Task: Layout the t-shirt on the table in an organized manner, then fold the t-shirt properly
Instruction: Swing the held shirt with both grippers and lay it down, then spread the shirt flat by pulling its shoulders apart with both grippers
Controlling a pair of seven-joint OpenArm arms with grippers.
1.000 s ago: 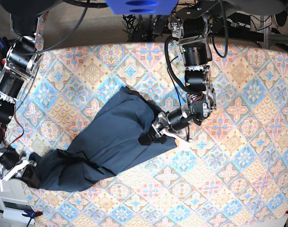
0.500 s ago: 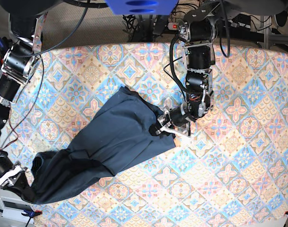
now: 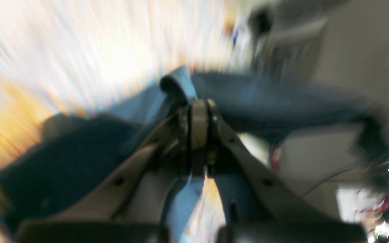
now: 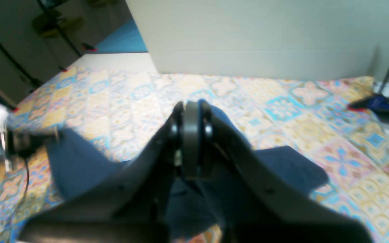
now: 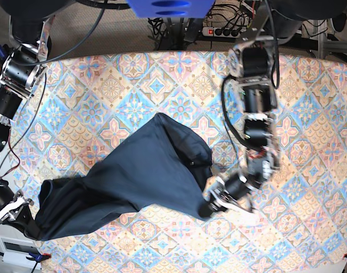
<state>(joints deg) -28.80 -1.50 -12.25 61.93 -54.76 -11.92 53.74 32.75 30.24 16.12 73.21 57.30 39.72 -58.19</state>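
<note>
Left hand [image 5: 210, 205] pinched tight on an edge of the t-shirt [image 5: 139, 176]. Right hand [image 5: 27, 223] likewise clamped on the opposite end, at the desk [image 5: 310, 170] corner. Navy t-shirt stretched diagonally between both, rumpled, lying across the patterned desk.

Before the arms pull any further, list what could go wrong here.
The right gripper holds the t-shirt right at the table edge, so that end may slide off. The shirt is bunched into a twisted band between both shut grippers; pulling could tighten wrinkles rather than flatten it. The left gripper pinches only a small fold, which might slip out.
</note>
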